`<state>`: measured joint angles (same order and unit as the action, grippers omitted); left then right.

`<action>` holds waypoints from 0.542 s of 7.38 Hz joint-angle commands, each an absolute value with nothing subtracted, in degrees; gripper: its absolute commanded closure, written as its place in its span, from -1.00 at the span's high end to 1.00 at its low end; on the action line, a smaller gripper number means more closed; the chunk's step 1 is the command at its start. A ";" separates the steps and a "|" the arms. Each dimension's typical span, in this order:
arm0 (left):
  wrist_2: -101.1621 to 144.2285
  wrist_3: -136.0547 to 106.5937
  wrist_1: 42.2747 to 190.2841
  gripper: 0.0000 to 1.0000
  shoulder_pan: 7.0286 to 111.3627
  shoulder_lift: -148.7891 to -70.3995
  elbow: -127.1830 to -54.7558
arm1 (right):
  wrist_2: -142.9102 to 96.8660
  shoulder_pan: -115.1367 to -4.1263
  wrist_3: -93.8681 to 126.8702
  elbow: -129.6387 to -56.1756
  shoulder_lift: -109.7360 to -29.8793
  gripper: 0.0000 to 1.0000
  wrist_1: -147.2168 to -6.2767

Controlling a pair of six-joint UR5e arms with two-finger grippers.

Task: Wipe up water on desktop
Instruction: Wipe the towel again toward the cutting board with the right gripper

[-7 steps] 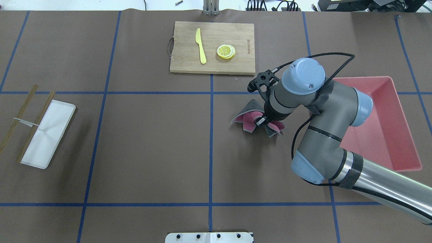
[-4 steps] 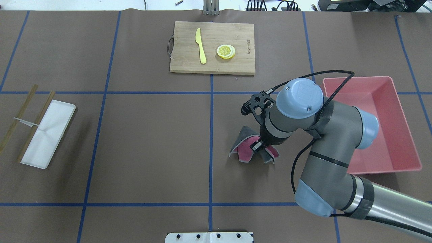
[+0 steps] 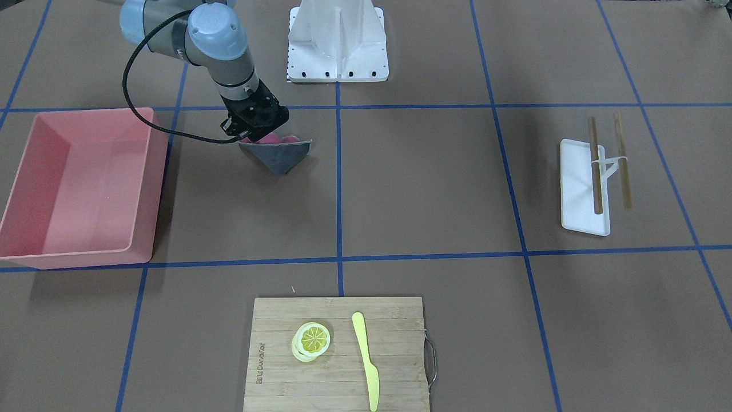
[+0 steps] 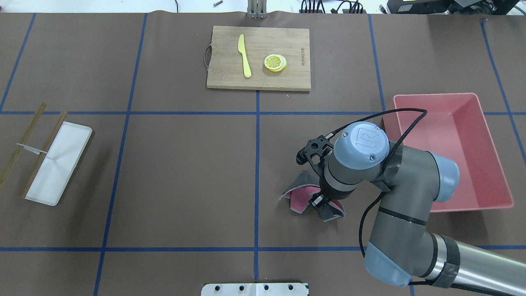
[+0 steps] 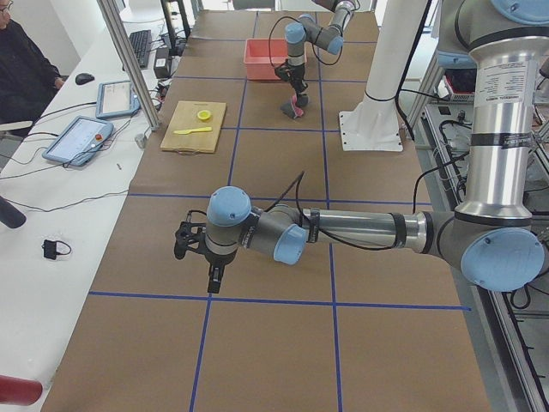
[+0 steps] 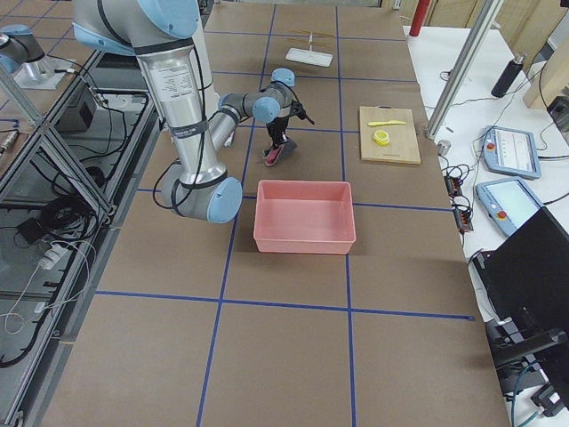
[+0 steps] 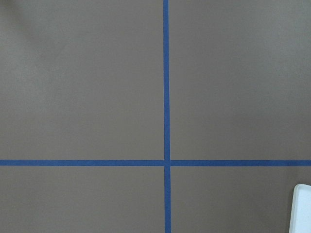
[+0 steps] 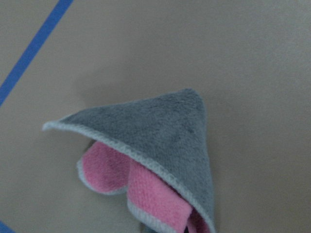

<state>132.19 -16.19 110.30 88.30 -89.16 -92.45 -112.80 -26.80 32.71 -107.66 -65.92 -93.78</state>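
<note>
The desktop [image 4: 185, 176] is a matte brown surface with a blue tape grid. I see no water on it. My right gripper [image 4: 317, 201] is shut on a crumpled grey and pink cloth [image 4: 301, 198] that rests on the desktop just right of the centre line. The cloth also shows in the front view [image 3: 281, 155], under the gripper [image 3: 257, 135], and fills the right wrist view [image 8: 165, 141]. My left gripper [image 5: 214, 279] shows only in the exterior left view, high over bare desktop. I cannot tell whether it is open or shut.
A pink bin [image 4: 485, 123] stands right of the cloth. A bamboo cutting board [image 4: 222, 78] with a yellow knife [image 4: 245, 55] and lemon slices [image 4: 275, 63] lies at the far middle. A white tray [image 4: 57, 164] with chopsticks lies at the left.
My right arm has moved toward the robot's side of the table and drawn the cloth along the desktop with it. The cloth stays in the gripper.
</note>
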 commanded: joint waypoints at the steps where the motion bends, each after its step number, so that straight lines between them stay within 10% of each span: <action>1: 132.19 -16.17 110.30 0.96 88.33 -89.38 -92.37 | -113.20 -31.79 32.08 -103.72 -64.34 -1.00 -93.69; 4: 132.19 -16.26 110.21 0.96 88.33 -89.56 -92.29 | -113.20 -35.32 28.75 -96.71 -62.06 -1.00 -93.52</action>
<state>132.19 -16.21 110.23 88.33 -89.51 -92.31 -113.15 -33.47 30.45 -99.98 -63.31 -93.56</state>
